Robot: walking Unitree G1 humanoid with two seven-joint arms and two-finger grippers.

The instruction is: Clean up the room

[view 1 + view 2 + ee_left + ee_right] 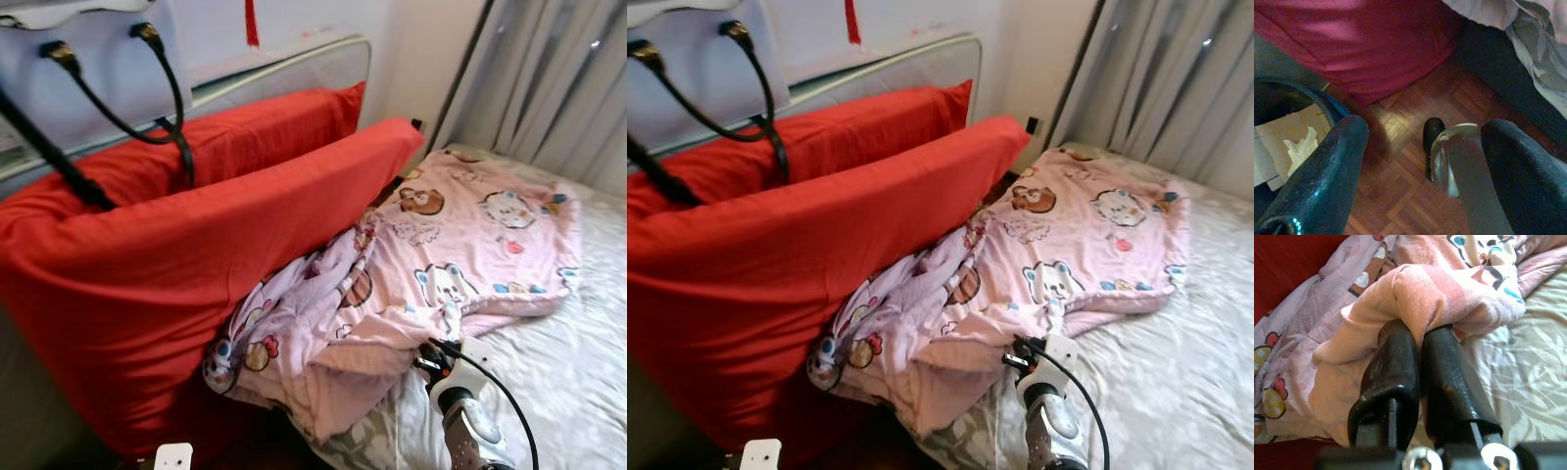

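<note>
A pink cartoon-print blanket [460,245] lies crumpled across the bed, one end bunched against the big red pad [176,264]. My right gripper [1419,335] is shut on a thick fold of this blanket [1425,289] at its near edge. The right arm's wrist [468,406] reaches in from the bottom, and the fingertips are buried in the cloth. My left gripper [1425,125] hangs open above the wooden floor [1400,196] beside the bed, with nothing between its fingers [1337,161].
A folded red pad stands on the floor beside the bed. A white handbag [88,69] with black handles sits above it. The grey patterned sheet [568,372] is bare at the right, curtains [558,88] behind. A dark bin [1293,137] holding paper stands on the floor.
</note>
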